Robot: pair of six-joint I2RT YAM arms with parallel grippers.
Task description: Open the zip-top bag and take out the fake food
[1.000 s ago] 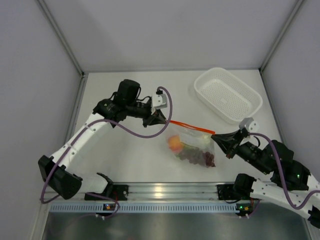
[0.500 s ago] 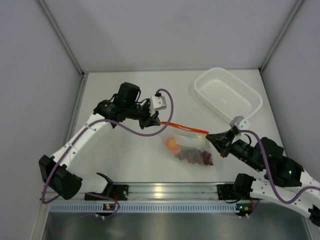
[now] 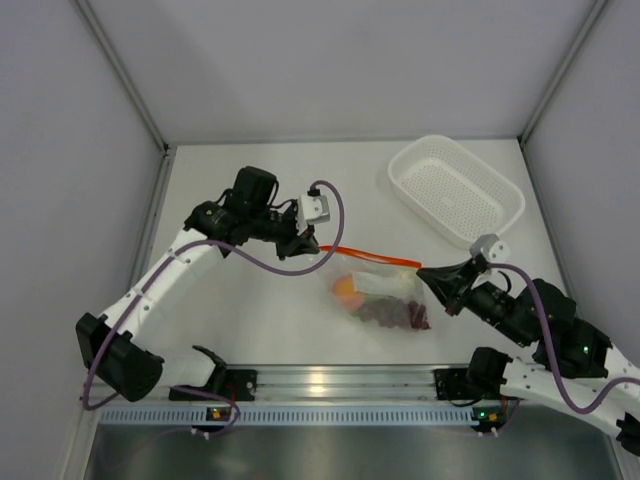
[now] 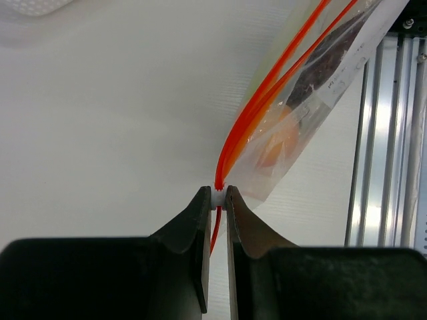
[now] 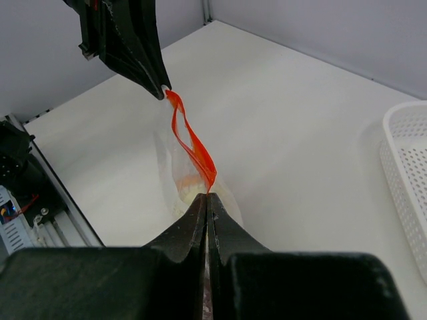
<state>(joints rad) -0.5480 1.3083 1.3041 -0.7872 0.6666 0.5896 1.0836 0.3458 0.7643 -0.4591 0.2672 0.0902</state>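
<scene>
The clear zip-top bag [image 3: 380, 292] hangs between my two grippers above the table, its orange-red zipper strip [image 3: 368, 256] stretched between them. My left gripper [image 3: 311, 249] is shut on the white slider at the strip's left end [image 4: 218, 196]. My right gripper [image 3: 421, 271] is shut on the bag's right end [image 5: 208, 193]. In the right wrist view the strip [image 5: 190, 145] gapes a little in the middle. Inside the bag are the round orange fruit [image 3: 347, 288], the dark grape bunch [image 3: 392, 313] and a pale stalk [image 3: 385, 285].
A white perforated basket [image 3: 456, 190] stands at the back right, also at the right edge of the right wrist view [image 5: 405, 180]. A metal rail [image 3: 330, 381] runs along the table's near edge. Grey walls enclose the table.
My left gripper has shifted a little left. The zipper strip now stands slightly apart in the middle. Both grippers keep their hold.
</scene>
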